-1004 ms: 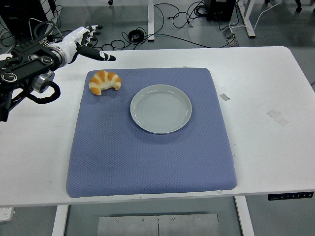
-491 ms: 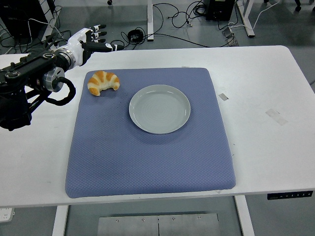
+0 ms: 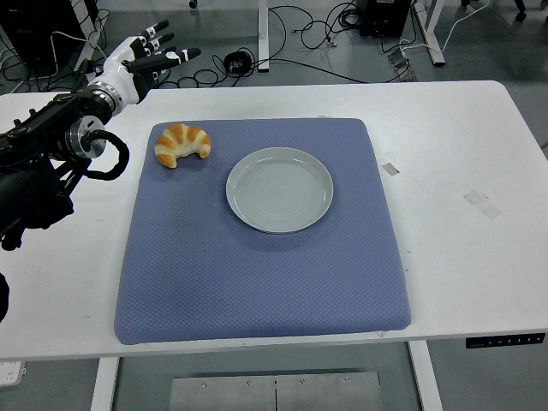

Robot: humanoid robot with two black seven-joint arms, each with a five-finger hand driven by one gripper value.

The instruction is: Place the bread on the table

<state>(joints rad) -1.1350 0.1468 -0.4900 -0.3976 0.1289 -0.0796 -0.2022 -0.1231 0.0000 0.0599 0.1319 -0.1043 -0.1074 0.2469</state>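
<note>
From my station I saw the bread [image 3: 181, 142], a golden-brown croissant with pale ridges curved into a crescent, lying on the blue mat's [image 3: 257, 257] far left corner, just left of the grey plate [image 3: 280, 189] and apart from it. It had not shifted over the last second. What had changed was my left hand [image 3: 141, 62]: it had lifted away toward the table's [image 3: 462, 154] far left edge, higher and farther from the croissant than before, fingers spread wide and gripping nothing. The mat covered part of the white table; beyond it I could see a grey floor with black cables and desk legs.
</note>
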